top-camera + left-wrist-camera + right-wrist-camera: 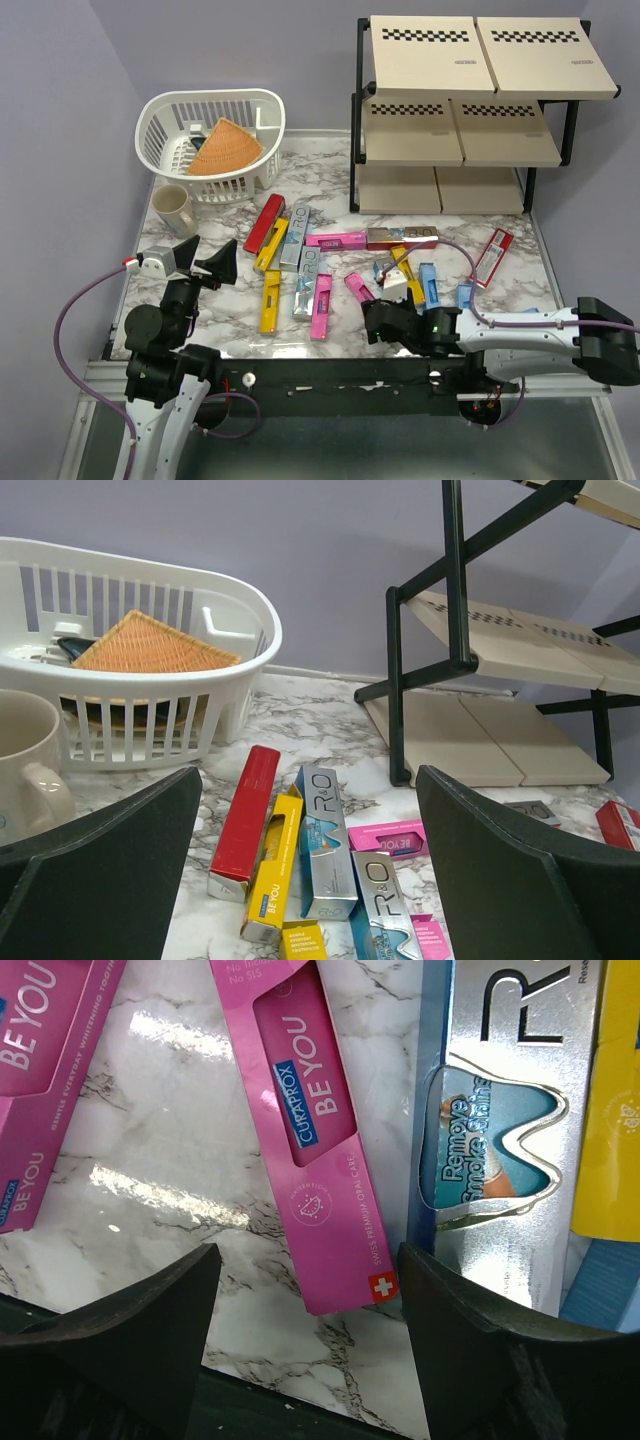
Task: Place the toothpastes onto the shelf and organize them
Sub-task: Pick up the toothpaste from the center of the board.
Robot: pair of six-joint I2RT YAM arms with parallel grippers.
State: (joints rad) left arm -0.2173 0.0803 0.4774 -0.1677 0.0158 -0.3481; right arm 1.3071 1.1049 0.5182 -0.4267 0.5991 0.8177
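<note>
Nothing gripped yet on my end.
My right pincer (305,1260) stands released astride a pink carton's (310,1110) end; my left pincer (208,252) gapes wide; beyond them toothpastes (296,240) lie scattered on the counter (240,300), shelf (415,140) at the back.

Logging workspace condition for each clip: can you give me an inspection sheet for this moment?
Surface: marble tabletop, no spills seen.
Job's things: toothpastes scattered flat across the table; shelf tiers bare where visible.
Clutter: white basket holding a woven orange piece; beige mug beside it.
Grippers: left gripper open, raised, empty; right gripper low, jaws open either side of a pink carton end.
Cables: purple cable loops off the table's left edge; a second cable arcs over the cartons on the right.
Surroundings: plain lilac walls.
</note>
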